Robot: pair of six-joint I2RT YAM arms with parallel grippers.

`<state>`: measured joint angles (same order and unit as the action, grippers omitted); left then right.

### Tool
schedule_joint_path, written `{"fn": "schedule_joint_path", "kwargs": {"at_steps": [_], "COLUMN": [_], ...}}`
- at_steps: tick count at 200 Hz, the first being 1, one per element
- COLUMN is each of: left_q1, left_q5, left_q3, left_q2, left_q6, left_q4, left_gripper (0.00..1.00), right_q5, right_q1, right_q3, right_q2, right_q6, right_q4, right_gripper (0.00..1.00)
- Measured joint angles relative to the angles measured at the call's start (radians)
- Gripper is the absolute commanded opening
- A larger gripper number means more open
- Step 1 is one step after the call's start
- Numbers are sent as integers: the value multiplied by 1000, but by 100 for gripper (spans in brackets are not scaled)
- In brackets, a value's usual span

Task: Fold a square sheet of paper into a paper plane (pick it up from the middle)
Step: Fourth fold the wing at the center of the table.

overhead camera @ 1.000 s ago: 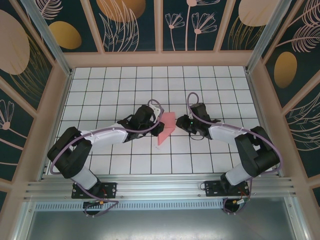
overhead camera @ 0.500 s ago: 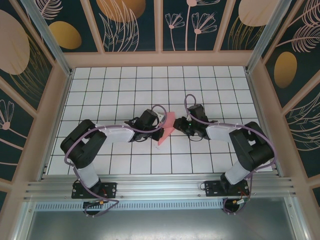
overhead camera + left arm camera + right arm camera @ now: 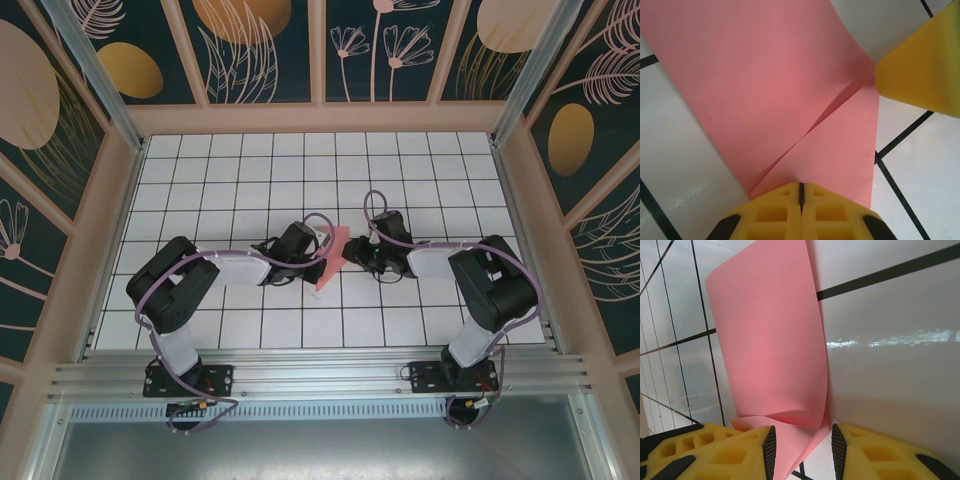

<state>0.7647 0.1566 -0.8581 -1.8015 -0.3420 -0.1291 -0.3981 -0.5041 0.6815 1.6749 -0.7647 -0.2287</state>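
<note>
Salmon-pink square sheet of paper [image 3: 333, 256] creased | left hand [image 3: 801, 187] clenched on its edge | right hand [image 3: 801, 434] released, fingers apart

The square sheet of paper [image 3: 330, 263] stands partly folded; left fingers [image 3: 319, 250] and right fingers [image 3: 350, 256] flank it.
</note>
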Motion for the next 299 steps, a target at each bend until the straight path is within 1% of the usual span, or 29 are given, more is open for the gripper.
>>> {"fn": "schedule_joint_path", "kwargs": {"at_steps": [70, 129, 152, 208, 250, 258, 268, 279, 290, 299], "left_q1": [-1, -1, -1, -1, -1, -1, -1, -1, -1, -1], "left_q5": [15, 19, 20, 23, 23, 23, 22, 23, 22, 22], "left_q3": [15, 18, 22, 25, 29, 29, 30, 31, 31, 32], "left_q2": [0, 0, 0, 0, 1, 2, 2, 2, 2, 4], "left_q6": [0, 0, 0, 0, 0, 0, 0, 0, 0, 0], "left_q4": [-32, -38, -47, -53, -58, -58, -60, -60, -61, -61], "left_gripper": [0, 0, 0, 0, 0, 0, 0, 0, 0, 3], "right_q5": [-22, -15, -16, -27, -78, -87, -97, -105, -109, -113], "right_q1": [0, 0, -1, -12, -13, -13, -13, -13, -13, -12], "right_q3": [14, 15, 15, 19, 35, 41, 46, 50, 53, 55], "right_q2": [21, 21, 22, 47, 56, 60, 65, 71, 79, 85], "right_q6": [-5, -52, -75, -86, -27, -13, 5, 23, 38, 46], "right_q4": [-23, -34, -63, -102, -102, -102, -101, -101, -100, -98], "right_gripper": [39, 39, 38, 32, 30, 28, 23, 20, 15, 12]}}
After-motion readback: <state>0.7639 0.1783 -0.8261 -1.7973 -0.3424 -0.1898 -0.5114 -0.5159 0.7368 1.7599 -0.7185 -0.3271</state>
